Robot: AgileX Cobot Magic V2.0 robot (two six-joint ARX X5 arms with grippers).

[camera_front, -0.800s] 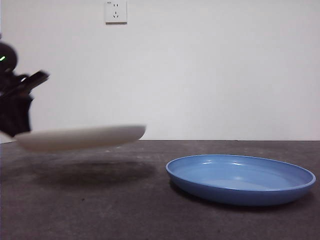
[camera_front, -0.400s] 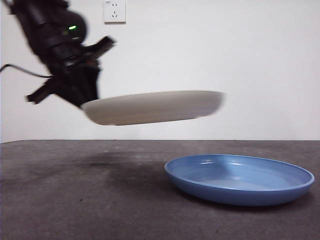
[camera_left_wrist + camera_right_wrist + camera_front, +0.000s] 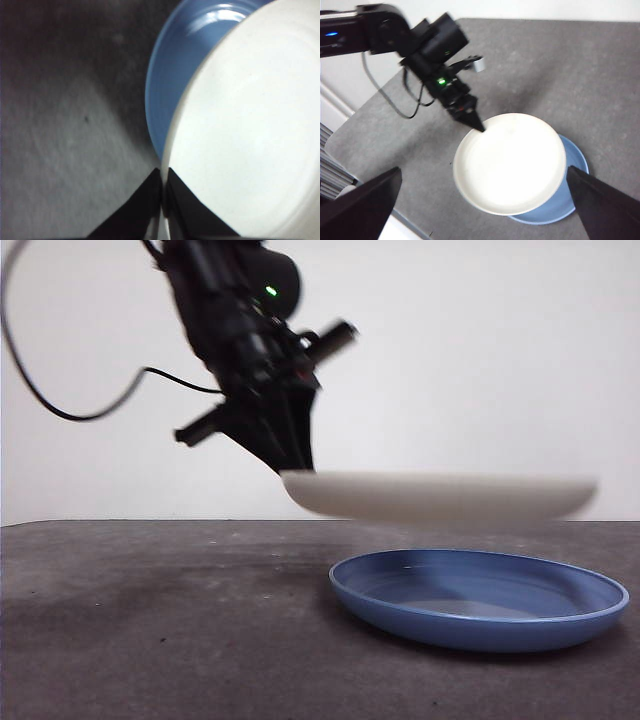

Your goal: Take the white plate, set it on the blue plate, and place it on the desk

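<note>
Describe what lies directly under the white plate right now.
Under the white plate, clamped at its rim by the left end effector, sits the blue plate, with air between them. From above, most of the blue plate is covered.

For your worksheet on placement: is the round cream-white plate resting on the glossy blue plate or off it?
Off it: the cream-white plate, pinched at its rim by the left gripper, hangs above the blue plate with a visible gap.

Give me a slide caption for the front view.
Left pincer holds white plate by its rim, above blue plate.

Even indoor light, motion-blurred white plate [image 3: 440, 496], glare on blue plate [image 3: 220, 12], soft desk [image 3: 150, 640] shadows
</note>
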